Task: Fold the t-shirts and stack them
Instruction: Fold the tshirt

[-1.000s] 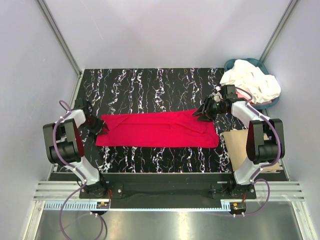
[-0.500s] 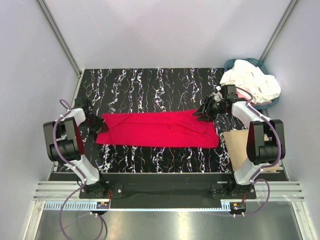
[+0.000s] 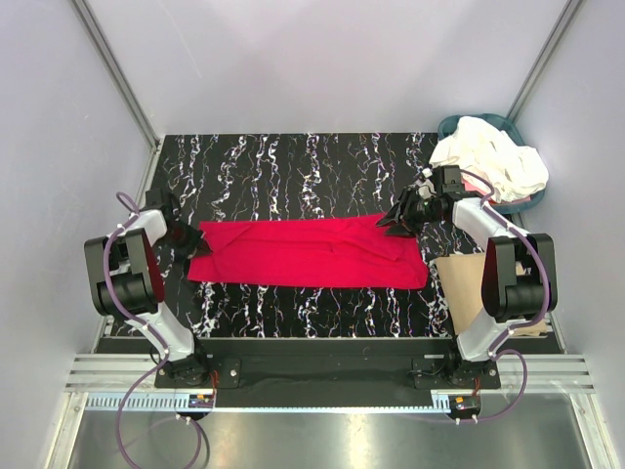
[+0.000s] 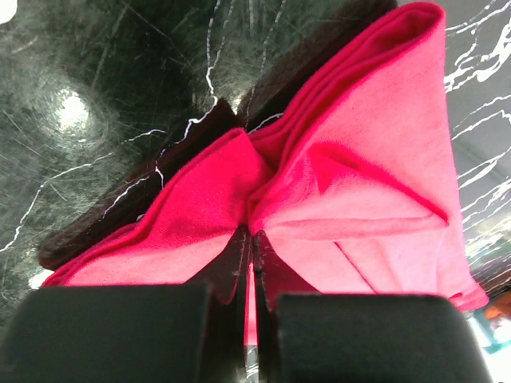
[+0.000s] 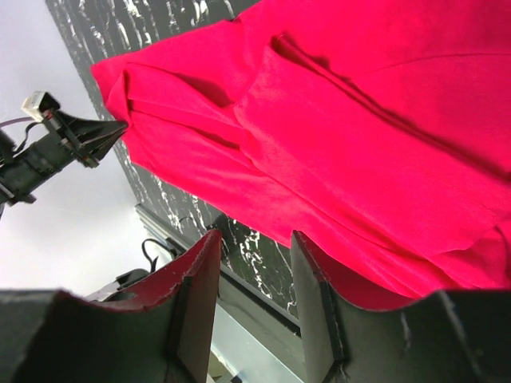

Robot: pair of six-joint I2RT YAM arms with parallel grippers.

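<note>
**Item:** red t-shirt point(image 3: 308, 252), lying as a long folded band across the centre of the frame on the table point(image 3: 293, 161).
**Handling:** soft, light and limp. I expect its layers to slide apart and sag, so it is best taken at the short ends, all layers together.
**Left gripper** point(image 4: 251, 243): mine, at the band's left end, pressed together and pinching bunched cloth.
**Right gripper** point(image 5: 254, 271): mine, at the band's upper right corner, spread, with nothing between its jaws.
**Container:** teal basket point(image 3: 451, 125), upper right of the frame, heaped with cream-white t-shirts point(image 3: 493, 161) that spill over its rim.
</note>
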